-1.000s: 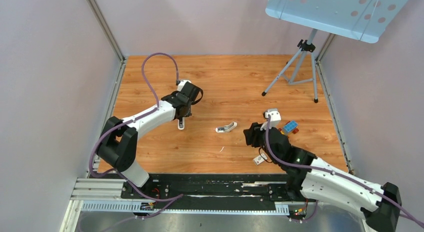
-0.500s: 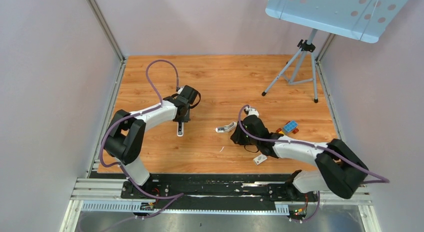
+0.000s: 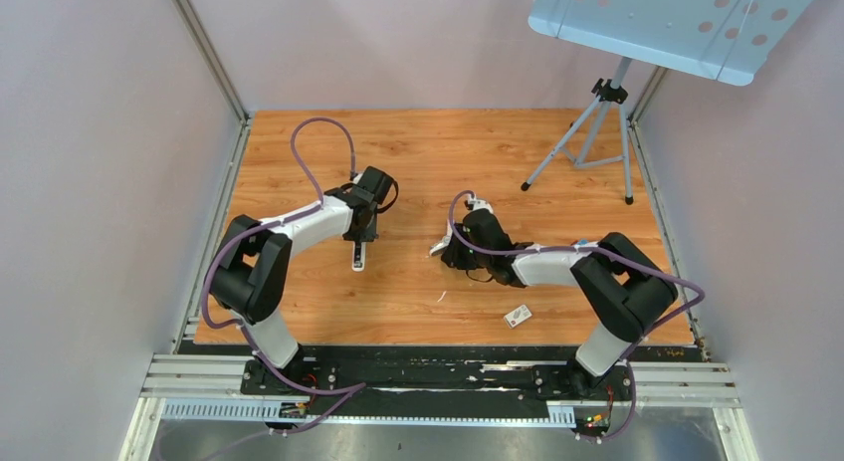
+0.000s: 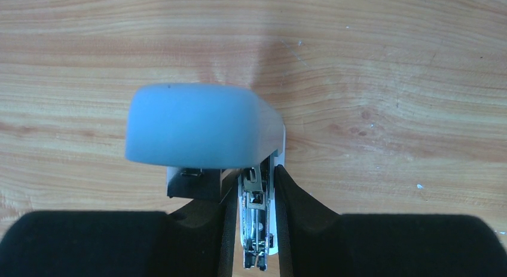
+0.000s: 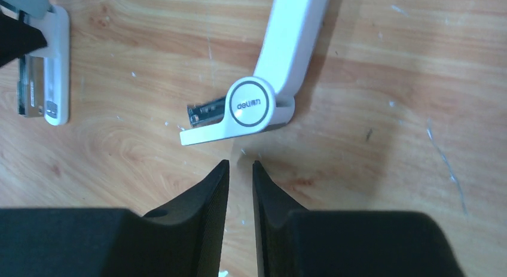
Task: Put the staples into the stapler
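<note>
Item: stapler [image 4: 256,229], white with a metal channel, on the table [image 3: 468,152] at 9 o'clock of centre. Hold: my left end effector [image 4: 256,178] is clenched on the channel, one finger on each side. The lid [image 4: 203,124] is tipped up and the channel is exposed. Axis: seen from overhead, the long axis runs 12 to 6 o'clock, free end toward 6. I cannot tell which end carries the hinge. Right end effector [image 5: 240,164]: fingers drawn almost together and gripping nothing that I can see, tips just short of a second white stapler [image 5: 254,106] lying open on its side. Staples: not identified. A pale sliver [image 3: 441,297] at 6 o'clock of that second stapler is too small to name. Small white box [image 3: 518,316]: at 5 o'clock of it. Step, as I judge it: bringing my right end effector to the second stapler. To load staples well: left grip steady, lid up, strip aligned with the 12–6 axis, legs down, slid in rather than dropped.
</note>
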